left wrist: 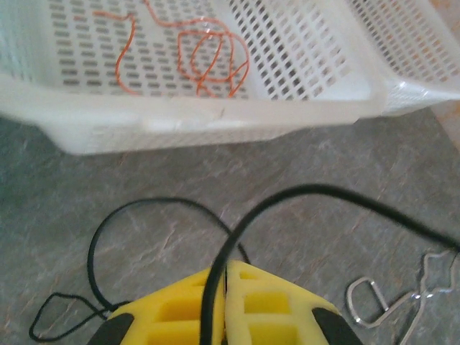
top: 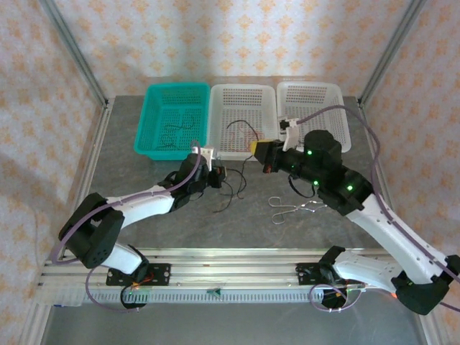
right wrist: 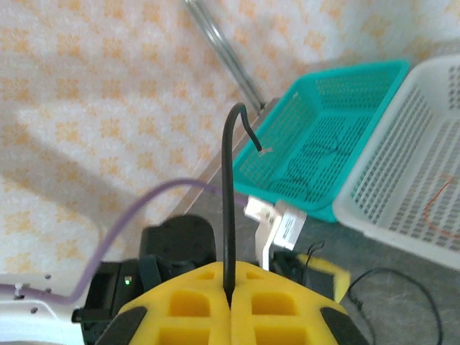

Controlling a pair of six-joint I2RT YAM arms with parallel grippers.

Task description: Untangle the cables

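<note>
The top external camera sits high behind the arm bases, which line the bottom of its frame. It looks down over the whole bench (top: pixel 144 208) to the teal basket (top: pixel 176 86) and white basket (top: pixel 243 88) at upper centre. The left wrist camera rides low and close over the bench, yellow jaws at bottom centre, facing that white basket's wall. The right wrist camera is raised and looks across at the patterned wall (right wrist: pixel 108 86), with the teal basket at upper right. All three views share the white basket.
</note>
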